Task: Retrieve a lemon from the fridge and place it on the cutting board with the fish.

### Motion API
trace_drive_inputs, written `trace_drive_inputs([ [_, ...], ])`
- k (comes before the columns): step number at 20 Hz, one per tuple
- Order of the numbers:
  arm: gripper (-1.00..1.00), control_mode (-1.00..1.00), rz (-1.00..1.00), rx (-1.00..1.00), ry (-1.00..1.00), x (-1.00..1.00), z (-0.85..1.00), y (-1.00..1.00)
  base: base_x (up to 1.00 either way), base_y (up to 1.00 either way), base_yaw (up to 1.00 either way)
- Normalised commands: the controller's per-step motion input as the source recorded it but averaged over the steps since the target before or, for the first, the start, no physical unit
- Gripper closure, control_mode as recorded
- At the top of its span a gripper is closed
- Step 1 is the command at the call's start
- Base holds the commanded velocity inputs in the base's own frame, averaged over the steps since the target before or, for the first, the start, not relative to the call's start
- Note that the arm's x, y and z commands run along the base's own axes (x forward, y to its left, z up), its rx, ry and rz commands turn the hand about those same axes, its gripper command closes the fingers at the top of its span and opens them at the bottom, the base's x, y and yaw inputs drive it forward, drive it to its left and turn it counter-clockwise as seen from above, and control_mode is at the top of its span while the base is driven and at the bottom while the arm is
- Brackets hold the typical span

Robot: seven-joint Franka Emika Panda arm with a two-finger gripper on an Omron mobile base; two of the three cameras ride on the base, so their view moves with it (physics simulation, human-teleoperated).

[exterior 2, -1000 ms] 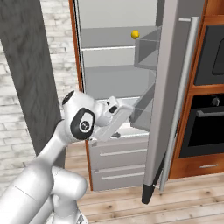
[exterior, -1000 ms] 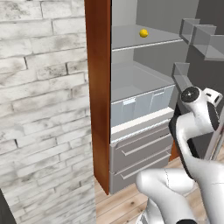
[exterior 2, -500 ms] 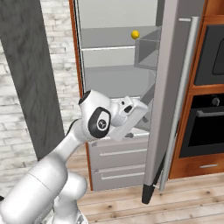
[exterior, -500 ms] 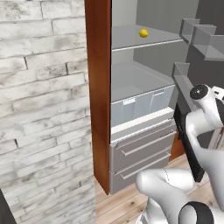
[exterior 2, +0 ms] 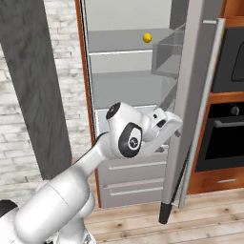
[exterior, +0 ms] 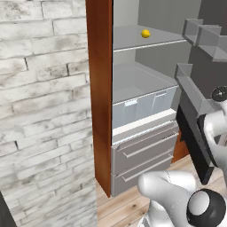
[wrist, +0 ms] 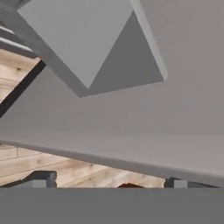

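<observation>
The lemon (exterior: 145, 33) (exterior 2: 147, 37) lies small and yellow on an upper shelf of the open fridge (exterior: 142, 150) (exterior 2: 124, 62), towards the back. My gripper (wrist: 109, 183) is well below that shelf, close against the inner face of the swung-open fridge door (exterior 2: 190, 95) (exterior: 195, 111). In the hand view its fingertips (wrist: 43, 179) stand far apart with nothing between them, so it is open. A door bin (wrist: 100, 48) juts out just ahead of the hand. The cutting board and the fish are out of view.
Under the shelves sit a clear crisper bin (exterior: 142, 106) and two grey drawers (exterior: 144, 153). A white brick wall (exterior: 44, 111) and a brown side panel (exterior: 101, 88) flank the fridge on the left. A dark oven (exterior 2: 224, 138) stands right of the door's long bar handle (exterior 2: 209, 86).
The arm has swung to the right, bringing the hand nearer to the inner side of the fridge door. The gripper stays open and the lemon has not moved.
</observation>
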Motion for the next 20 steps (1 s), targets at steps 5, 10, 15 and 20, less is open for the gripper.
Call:
trace_drive_inputs([
  [5,-1.0,-1.0,0.05,0.07,-0.13,-0.06,0.0,-0.6,0.0,0.0,0.0],
  [10,-1.0,-1.0,0.1,0.2,-0.19,0.37,0.0,-1.0,0.0,0.0,0.0],
  [15,-1.0,-1.0,0.04,0.25,-0.15,0.58,0.03,-1.0,0.0,0.0,0.0],
  [20,-1.0,-1.0,-0.01,0.17,-0.15,-0.24,0.46,-0.41,0.0,0.0,0.0],
])
